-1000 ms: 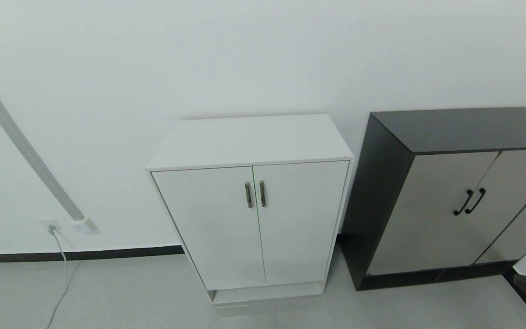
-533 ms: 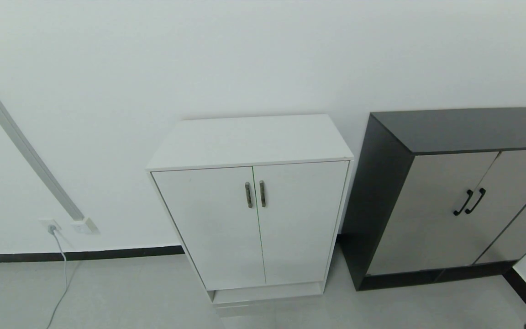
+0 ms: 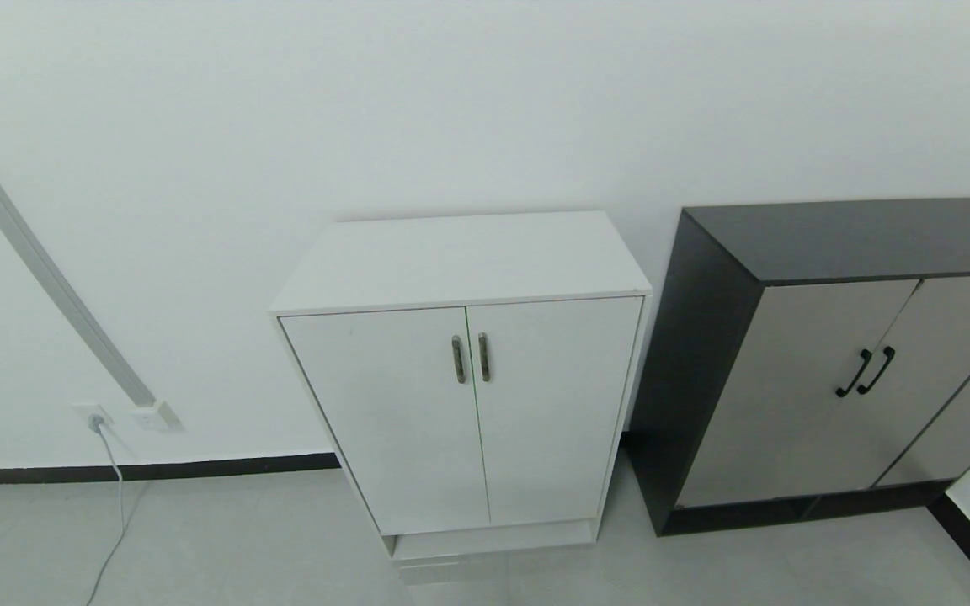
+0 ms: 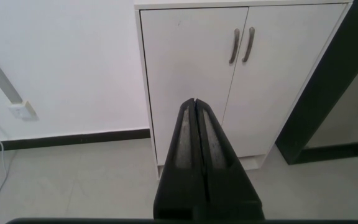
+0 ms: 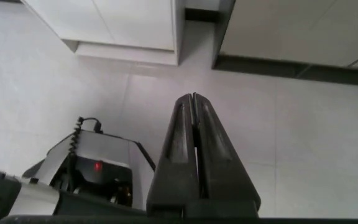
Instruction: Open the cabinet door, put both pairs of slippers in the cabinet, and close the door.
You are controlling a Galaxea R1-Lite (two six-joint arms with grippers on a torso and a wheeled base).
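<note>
White cabinet [image 3: 460, 261] is standing w/ its back to the wall [image 3: 451, 101] ahead of me, both doors [image 3: 392, 412] sitting shut, 2 grey upright handles [image 3: 458, 358] flanking the centre seam.

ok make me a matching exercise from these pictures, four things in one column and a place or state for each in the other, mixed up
1 white cabinet
2 black cabinet
3 wall socket
4 left tool

a shut, aimed toward the white cabinet
b low on the wall, left of the white cabinet
c white all over, shut
d dark sides and top, grey front

Pairs: 1-c, 2-d, 3-b, 4-a
</note>
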